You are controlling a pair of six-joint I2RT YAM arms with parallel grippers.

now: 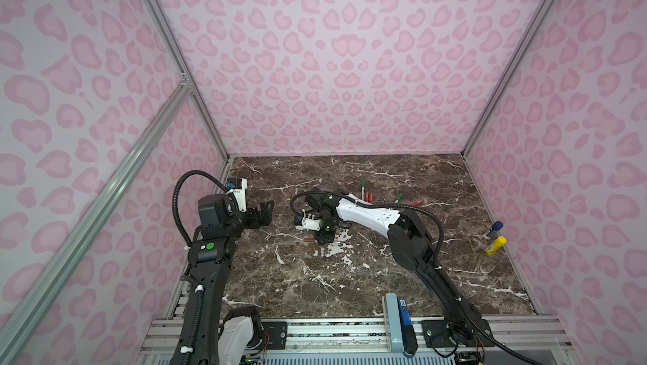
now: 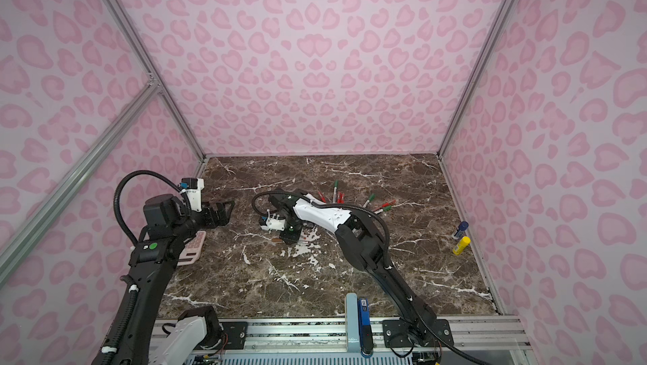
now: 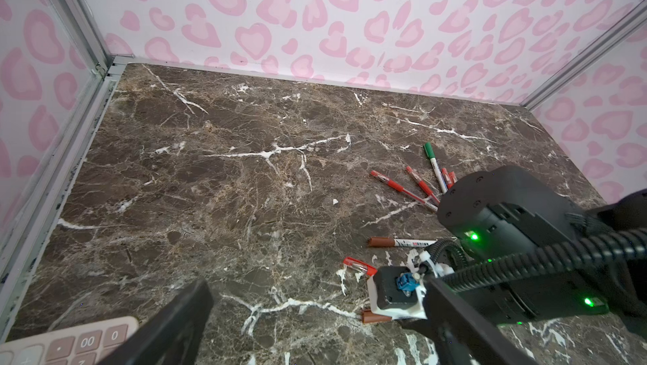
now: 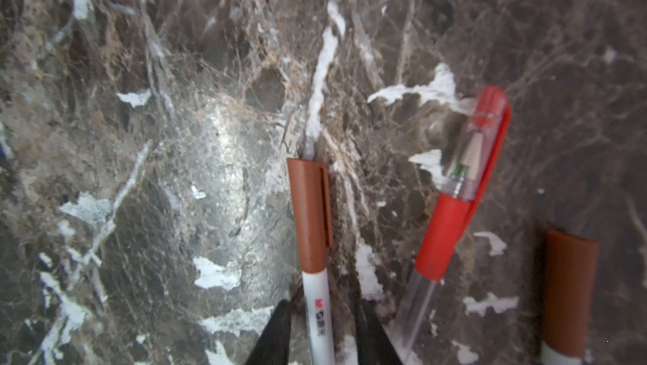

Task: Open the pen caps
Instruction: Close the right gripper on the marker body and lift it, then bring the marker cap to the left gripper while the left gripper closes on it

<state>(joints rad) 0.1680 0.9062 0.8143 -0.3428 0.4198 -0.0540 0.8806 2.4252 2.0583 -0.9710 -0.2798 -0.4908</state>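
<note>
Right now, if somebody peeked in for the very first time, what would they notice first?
The pink spotted walls all around jump out first, rising above a dark marble table. In the middle of the table, the right gripper reaches down with its jaws on either side of a brown-capped pen. A fan of red and green pens lies just behind it.
</note>
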